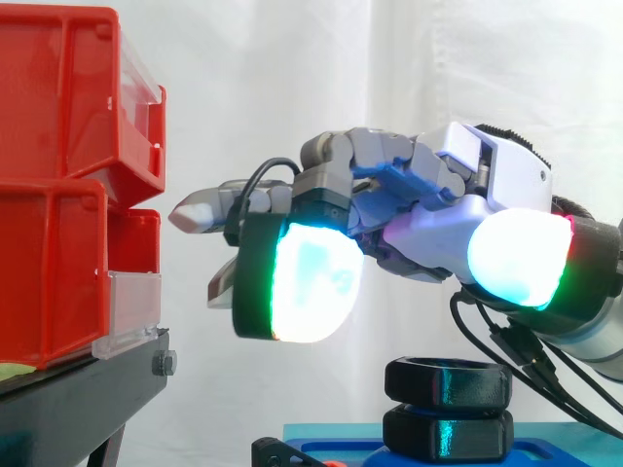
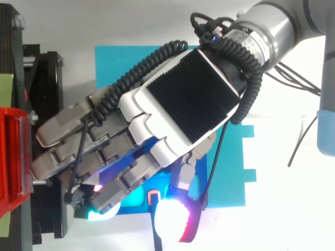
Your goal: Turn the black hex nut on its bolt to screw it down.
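Two black hex nuts are stacked on a blue base (image 1: 545, 452) at the lower right of the side view, the upper nut (image 1: 448, 380) on the lower one (image 1: 448, 432). No bolt thread shows between them. My hand (image 1: 428, 195) hovers above the nuts with a clear gap and touches neither. Its fingers reach leftward towards the bins, relaxed, and hold nothing. Two pads glow white-cyan, one of them (image 1: 310, 282) hanging left of the nuts. From above, the hand (image 2: 178, 104) covers the nuts and lies across the blue base (image 2: 120, 65).
Red bins (image 1: 58, 175) are stacked on a black stand (image 1: 78, 399) at the left, close to my fingertips. In the top view the stand (image 2: 47, 94) and a red bin (image 2: 10, 157) run along the left edge. A white curtain hangs behind.
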Controlling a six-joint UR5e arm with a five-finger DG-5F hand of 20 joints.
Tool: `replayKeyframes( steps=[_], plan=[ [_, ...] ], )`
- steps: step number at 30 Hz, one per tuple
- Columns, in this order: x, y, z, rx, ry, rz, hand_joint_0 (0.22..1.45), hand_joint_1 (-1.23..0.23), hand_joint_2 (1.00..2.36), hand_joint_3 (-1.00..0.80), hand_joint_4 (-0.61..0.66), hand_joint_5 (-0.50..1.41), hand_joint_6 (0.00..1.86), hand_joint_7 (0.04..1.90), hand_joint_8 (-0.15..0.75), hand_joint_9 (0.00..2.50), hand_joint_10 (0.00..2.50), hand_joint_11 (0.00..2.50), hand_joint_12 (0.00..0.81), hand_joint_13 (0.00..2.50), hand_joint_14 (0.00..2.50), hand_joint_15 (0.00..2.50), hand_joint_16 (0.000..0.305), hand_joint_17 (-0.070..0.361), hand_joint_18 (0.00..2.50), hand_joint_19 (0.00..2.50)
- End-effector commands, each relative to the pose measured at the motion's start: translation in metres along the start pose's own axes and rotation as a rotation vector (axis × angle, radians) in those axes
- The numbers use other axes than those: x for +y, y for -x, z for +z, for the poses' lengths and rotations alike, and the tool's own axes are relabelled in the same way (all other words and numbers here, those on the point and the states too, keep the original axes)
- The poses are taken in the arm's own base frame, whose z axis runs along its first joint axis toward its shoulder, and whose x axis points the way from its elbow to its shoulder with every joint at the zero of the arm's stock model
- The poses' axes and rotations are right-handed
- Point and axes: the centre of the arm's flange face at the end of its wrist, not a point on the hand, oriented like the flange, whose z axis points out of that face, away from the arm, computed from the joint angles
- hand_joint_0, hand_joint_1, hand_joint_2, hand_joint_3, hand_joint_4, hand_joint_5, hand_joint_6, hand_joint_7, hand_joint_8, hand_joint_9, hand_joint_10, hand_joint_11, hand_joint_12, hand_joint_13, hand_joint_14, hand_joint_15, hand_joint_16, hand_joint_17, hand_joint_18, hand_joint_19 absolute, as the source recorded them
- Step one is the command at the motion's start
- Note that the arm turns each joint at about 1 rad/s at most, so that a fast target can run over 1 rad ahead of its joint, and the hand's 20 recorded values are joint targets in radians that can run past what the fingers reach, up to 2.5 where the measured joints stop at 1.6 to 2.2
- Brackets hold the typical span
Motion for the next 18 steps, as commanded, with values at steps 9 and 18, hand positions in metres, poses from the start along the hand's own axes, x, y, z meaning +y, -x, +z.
replayKeyframes(
  steps=[9, 18],
  plan=[
    [0.012, -0.021, -0.001, 0.025, -0.023, 0.015, 0.43, -0.28, 1.0, -0.5, 0.13, -0.12, 0.51, 1.22, 0.206, 0.69, 0.01, 0.35, 0.113, 0.36, 0.01, 0.16, 0.014, 0.032, 0.0, 0.39],
    [0.01, -0.021, -0.006, 0.035, -0.013, 0.014, 0.43, -0.29, 1.0, -0.5, 0.11, -0.13, 0.53, 1.22, 0.2, 0.69, 0.01, 0.35, 0.111, 0.37, 0.01, 0.16, 0.014, 0.032, 0.0, 0.38]
  ],
)
